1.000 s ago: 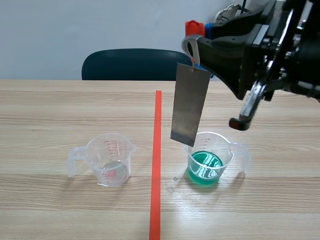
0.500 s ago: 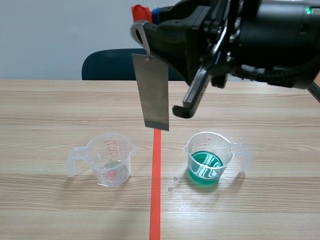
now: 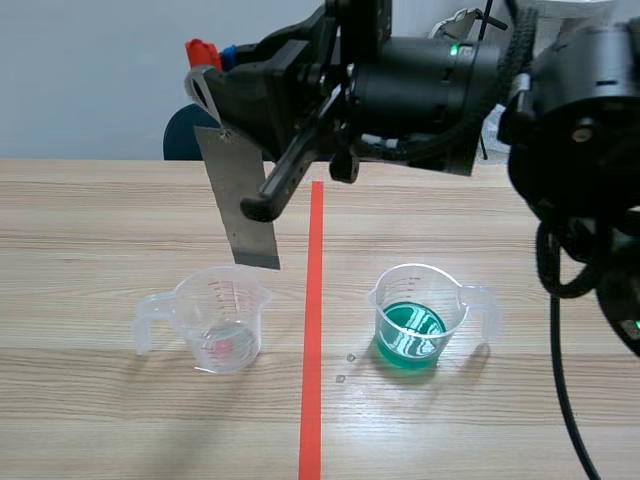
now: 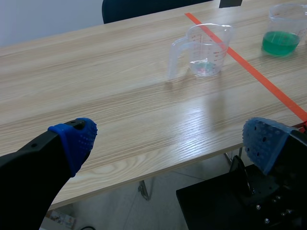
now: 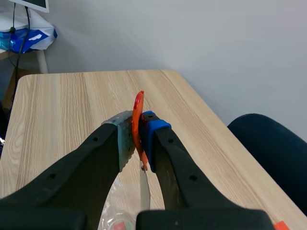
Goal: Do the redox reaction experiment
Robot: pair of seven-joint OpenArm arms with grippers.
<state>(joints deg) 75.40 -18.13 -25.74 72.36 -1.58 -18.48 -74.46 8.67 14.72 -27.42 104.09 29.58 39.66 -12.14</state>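
Observation:
A grey metal plate (image 3: 245,205) hangs from an orange-red tab (image 3: 201,50) that my right gripper (image 3: 207,72) is shut on, high over the table's left half. The plate's lower edge is just above the rim of a clear measuring cup (image 3: 222,320) holding a little clear liquid. A second cup with green liquid (image 3: 412,318) stands right of the tape line. In the right wrist view the tab (image 5: 138,123) is pinched between the pads, and the plate (image 5: 144,194) hangs edge-on below. My left gripper (image 4: 172,143) is open off the table's near edge, far from both cups (image 4: 206,50) (image 4: 283,28).
An orange-red tape line (image 3: 312,330) runs down the table between the cups. A few small drops (image 3: 345,368) lie beside the green cup. A dark blue chair (image 3: 195,132) stands behind the table. The right arm's bulk (image 3: 560,150) fills the upper right.
The right arm has carried the hanging plate leftward, from over the green cup, across the tape line, to above the clear cup.

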